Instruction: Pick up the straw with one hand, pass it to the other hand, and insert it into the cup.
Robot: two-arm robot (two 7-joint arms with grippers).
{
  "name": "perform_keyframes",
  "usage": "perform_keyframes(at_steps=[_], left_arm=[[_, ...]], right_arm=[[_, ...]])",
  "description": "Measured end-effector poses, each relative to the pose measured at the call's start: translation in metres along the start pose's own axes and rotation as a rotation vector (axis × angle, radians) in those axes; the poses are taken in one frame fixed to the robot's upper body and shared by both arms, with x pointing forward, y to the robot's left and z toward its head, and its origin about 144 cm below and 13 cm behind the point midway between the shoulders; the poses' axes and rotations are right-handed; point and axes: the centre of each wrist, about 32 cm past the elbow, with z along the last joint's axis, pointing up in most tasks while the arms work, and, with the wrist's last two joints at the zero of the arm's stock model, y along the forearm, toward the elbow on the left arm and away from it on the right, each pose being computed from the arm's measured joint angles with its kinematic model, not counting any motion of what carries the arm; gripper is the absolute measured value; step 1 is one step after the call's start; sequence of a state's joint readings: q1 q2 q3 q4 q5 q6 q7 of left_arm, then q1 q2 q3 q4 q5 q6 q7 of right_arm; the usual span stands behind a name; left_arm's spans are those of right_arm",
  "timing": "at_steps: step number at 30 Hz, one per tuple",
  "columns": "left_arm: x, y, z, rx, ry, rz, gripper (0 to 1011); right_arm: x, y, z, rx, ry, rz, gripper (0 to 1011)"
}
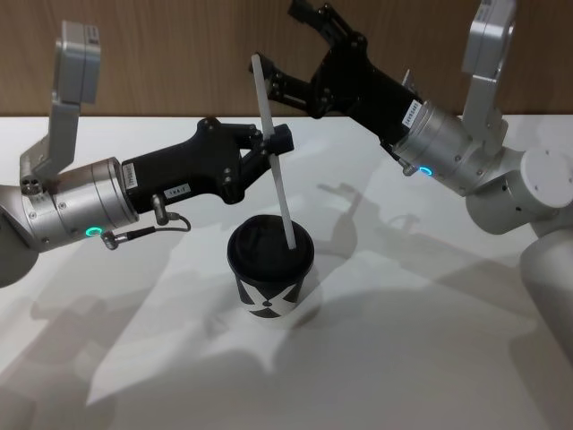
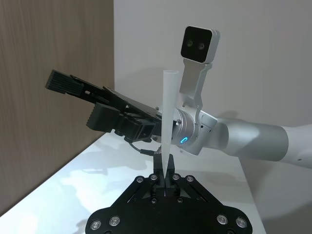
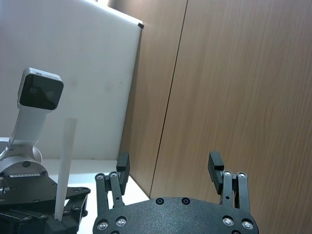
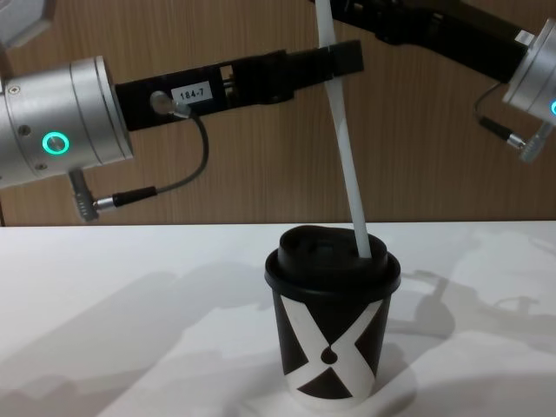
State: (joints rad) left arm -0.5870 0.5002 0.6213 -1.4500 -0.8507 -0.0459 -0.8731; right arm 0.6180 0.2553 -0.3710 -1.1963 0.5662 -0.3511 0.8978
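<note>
On the white counter point(image 1: 430, 358) stands the cup point(image 1: 269, 269), and I see the straw point(image 1: 273, 161) leaning with its lower end through the cup's lid. My left gripper point(image 1: 273, 143), above the cup, has its jaws clamped on the straw. My right gripper point(image 1: 295, 40) hovers beyond, jaws spread apart, clear of the straw.

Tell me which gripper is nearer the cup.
Left. The left gripper holds the straw just above the cup; the right gripper is open, higher and behind.
</note>
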Motion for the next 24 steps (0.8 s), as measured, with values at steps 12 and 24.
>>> perform_keyframes(at_steps=[12, 24], left_arm=[[-0.0025, -0.0005, -0.0032, 0.018, 0.015, -0.013, 4], [-0.0057, 0.0011, -0.0098, 0.030, 0.037, -0.015, 322]], right_arm=[[0.0000, 0.0000, 0.0000, 0.000, 0.000, 0.000, 1001], [0.0000, 0.0000, 0.0000, 0.000, 0.000, 0.000, 1001]])
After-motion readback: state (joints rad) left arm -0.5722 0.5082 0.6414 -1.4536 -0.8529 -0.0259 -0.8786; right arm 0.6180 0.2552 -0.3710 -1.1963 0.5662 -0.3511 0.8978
